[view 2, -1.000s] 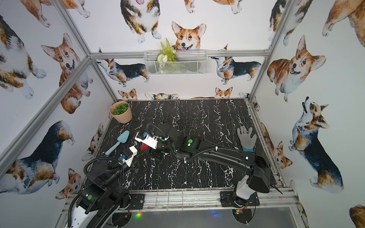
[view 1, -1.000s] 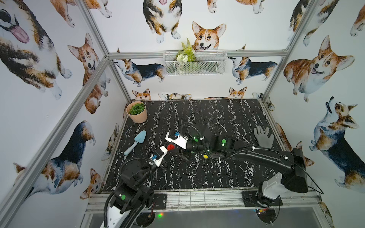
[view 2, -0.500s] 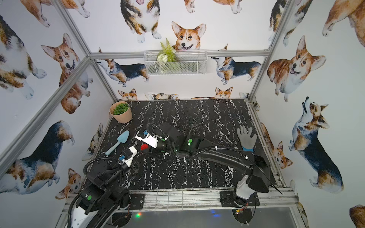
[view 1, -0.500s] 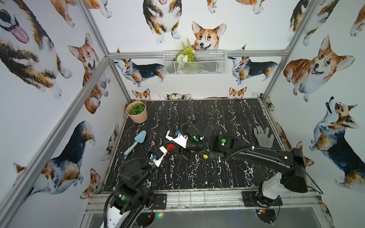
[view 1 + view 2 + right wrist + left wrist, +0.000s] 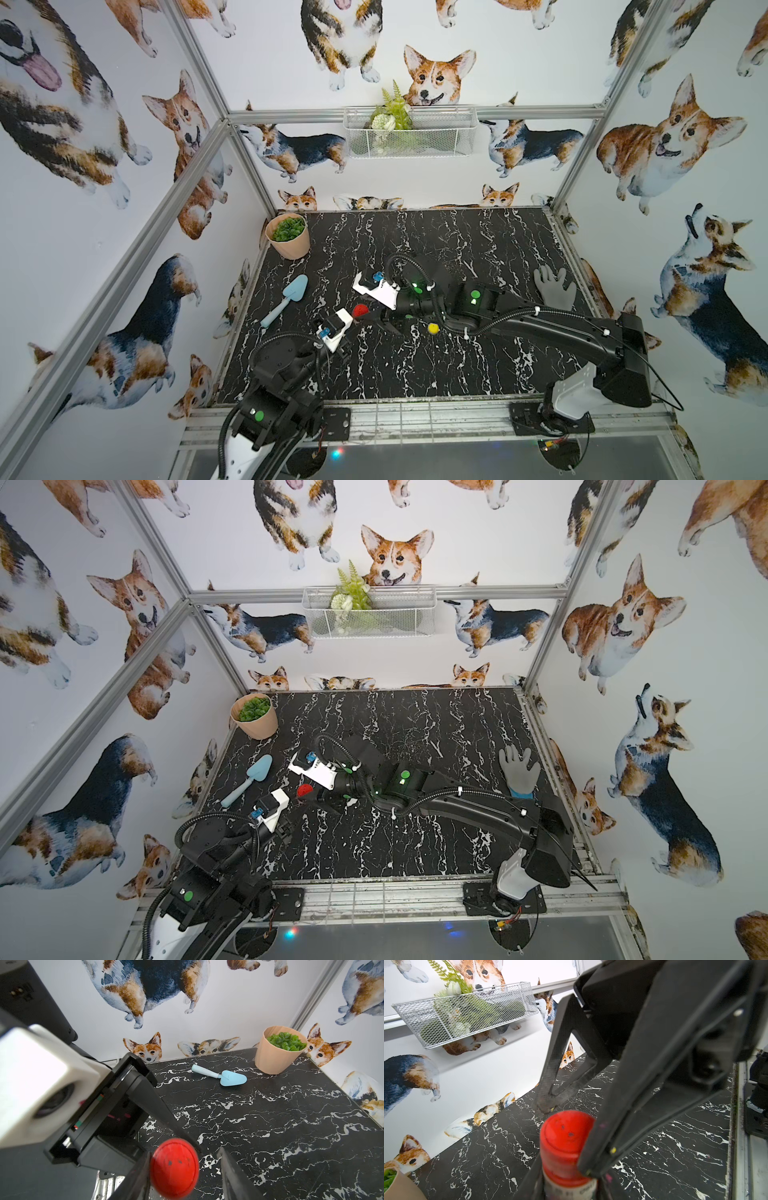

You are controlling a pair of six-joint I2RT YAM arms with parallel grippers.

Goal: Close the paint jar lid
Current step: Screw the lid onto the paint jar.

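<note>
Red lid point(image 5: 174, 1167) atop the paint jar point(image 5: 571, 1185)
Left end effector point(image 5: 564, 1192) clamps the jar steady beneath it; right end effector point(image 5: 184, 1151) straddles it, jaws slack, seemingly for twisting.

Enclosure: white walls point(image 5: 415, 180) on three sides, printed with corgis. Aluminium frame point(image 5: 291, 116) runs up the corners and across the back wall. White wire basket point(image 5: 440, 139) hangs from the back rail, green fern point(image 5: 395, 109) inside. Floor is a black marble-pattern tabletop point(image 5: 457, 374) with white veins. Lighting bright and even.
</note>
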